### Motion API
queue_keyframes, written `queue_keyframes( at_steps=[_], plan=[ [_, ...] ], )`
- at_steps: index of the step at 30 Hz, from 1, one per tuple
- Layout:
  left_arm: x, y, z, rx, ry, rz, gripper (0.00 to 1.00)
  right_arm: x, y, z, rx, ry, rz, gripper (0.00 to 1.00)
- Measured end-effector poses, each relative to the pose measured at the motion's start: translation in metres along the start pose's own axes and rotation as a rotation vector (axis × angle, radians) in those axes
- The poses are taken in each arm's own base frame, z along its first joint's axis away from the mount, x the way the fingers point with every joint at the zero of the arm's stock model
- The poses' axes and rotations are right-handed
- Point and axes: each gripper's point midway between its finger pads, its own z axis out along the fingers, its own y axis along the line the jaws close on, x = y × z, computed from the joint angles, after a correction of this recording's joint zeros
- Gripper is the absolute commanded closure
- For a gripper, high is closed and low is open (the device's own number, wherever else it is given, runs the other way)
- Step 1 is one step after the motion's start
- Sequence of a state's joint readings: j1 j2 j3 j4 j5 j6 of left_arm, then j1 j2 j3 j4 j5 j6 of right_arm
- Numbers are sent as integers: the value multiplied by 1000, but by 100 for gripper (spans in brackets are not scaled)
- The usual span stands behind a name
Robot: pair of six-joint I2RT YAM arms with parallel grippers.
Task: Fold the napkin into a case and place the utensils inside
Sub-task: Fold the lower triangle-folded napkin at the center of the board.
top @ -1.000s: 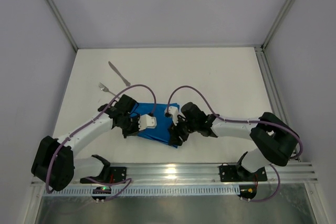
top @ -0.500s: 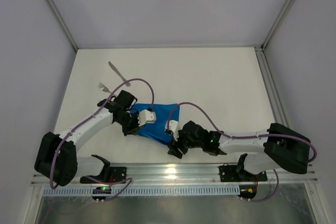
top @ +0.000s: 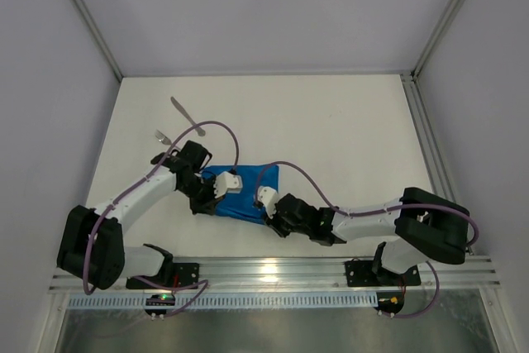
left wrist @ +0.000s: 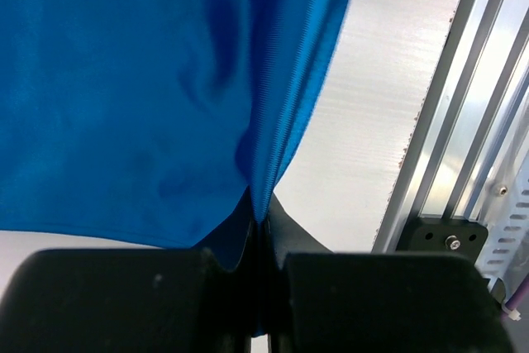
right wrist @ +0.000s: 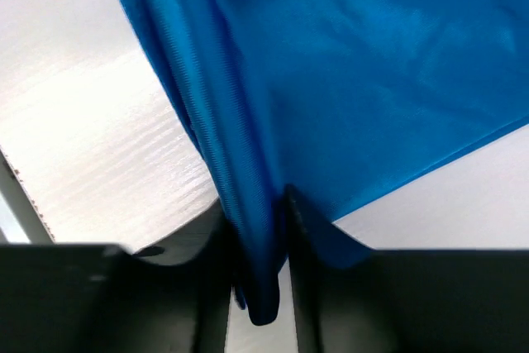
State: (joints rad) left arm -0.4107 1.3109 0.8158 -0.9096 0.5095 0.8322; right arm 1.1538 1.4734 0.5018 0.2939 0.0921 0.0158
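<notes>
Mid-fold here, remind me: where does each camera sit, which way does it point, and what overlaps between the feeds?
Top external: above and behind the bases, looking down on the table; shows left arm, right arm, napkin, knife, fork.
Left wrist: on that wrist, looking past the left jaws, shut on the napkin, toward the near-edge rail.
Right wrist: looking past the right jaws, shut on the napkin, over bare table.
Shared: napkin in all; rail in top and left-wrist views.

Two YAM arms: colours and fittings.
White links, black joints on left arm (top: 140, 197) and right arm (top: 372, 211); left gripper (left wrist: 260, 217) and right gripper (right wrist: 263, 212) black; purple cable (top: 213, 125) along each arm; black bases (top: 161, 266) bolted on the aluminium rail (top: 273, 269).
</notes>
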Motion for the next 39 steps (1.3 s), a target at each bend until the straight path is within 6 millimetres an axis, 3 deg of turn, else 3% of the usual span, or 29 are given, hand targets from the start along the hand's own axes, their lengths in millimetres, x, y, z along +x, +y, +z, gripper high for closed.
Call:
queue_keyframes(
  at_steps=[1,4,11,13,14,17,20,24,28,31,39],
  plan=[
    [1,0,0,4,0,1,100,-1,-1,0,6,-2,1,85],
    [3,-3,-2,19,-4,-3,100,-2,-1,-2,9,-7,9,92],
    [11,-17,-5,90,2,21,95,-21,19,-25,-113,-41,10,95],
    [14,-21,-7,109,10,28,84,-26,30,-32,-180,-36,9,96],
    [16,-23,-7,116,15,30,71,-27,36,-34,-215,-28,8,96],
    [20,-24,-10,116,15,34,50,-25,50,-40,-304,2,19,96],
    [19,-24,-12,105,0,33,42,-18,51,-40,-367,39,67,96],
    [18,-27,-10,108,-22,29,40,-9,33,-33,-392,84,187,96],
    [18,-25,-6,96,-32,10,46,-7,29,-30,-424,106,234,96],
    [13,-18,-4,69,-50,-3,64,-8,34,-28,-473,118,252,96],
    [3,-7,-4,21,-85,-17,97,-6,37,-28,-526,142,296,96]
  ],
)
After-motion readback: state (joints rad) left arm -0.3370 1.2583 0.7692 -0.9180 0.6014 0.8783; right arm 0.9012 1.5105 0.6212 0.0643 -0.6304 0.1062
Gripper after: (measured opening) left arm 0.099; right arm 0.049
